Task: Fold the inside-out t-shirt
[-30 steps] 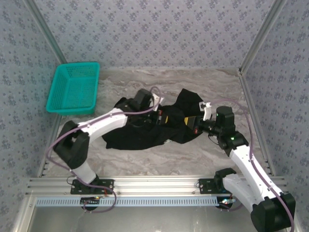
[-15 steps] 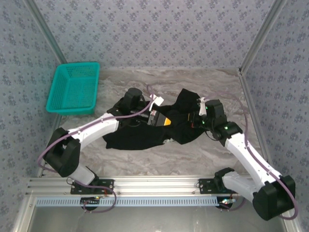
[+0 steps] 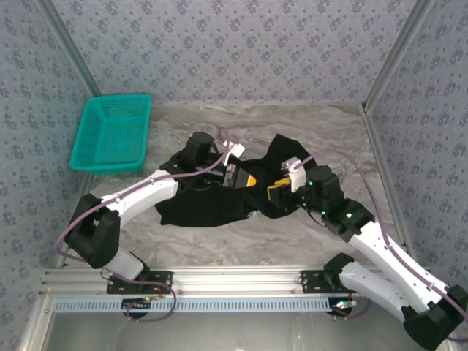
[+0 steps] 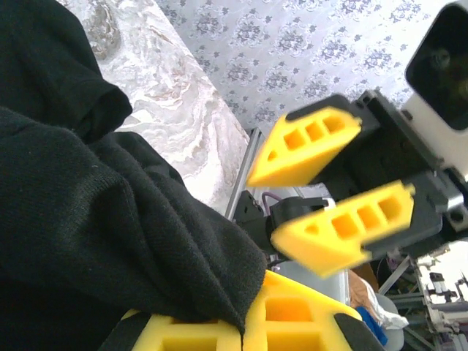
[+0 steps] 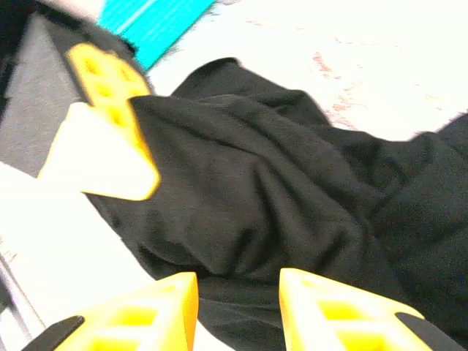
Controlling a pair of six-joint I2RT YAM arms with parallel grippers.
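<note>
Left gripper [image 4: 245, 329] is clamping a fold of the black soft-cloth short-sleeved t-shirt [image 3: 208, 208], with the cloth pinched between its closed yellow fingers. Just beside it, the right gripper [image 4: 268, 206] is standing with jaws parted and nothing between them. A second ago it was closed at the garment's right side; it has since let go and is now sitting further left, nearer the left gripper.

The t-shirt is lying crumpled across the middle of the grey marbled table [image 3: 292, 238], showing plain black cloth, and its outline is little changed over that second. Seen from the right wrist, the parted fingers [image 5: 161, 311] are hovering over bunched black cloth; whether they are touching it cannot be told.

The left arm's wrist is sitting slightly further left than a second ago, while its grip is staying where it was.

At the far left of the table, the teal plastic basket [image 3: 111, 135] is sitting well apart from the shirt, unmoved.
</note>
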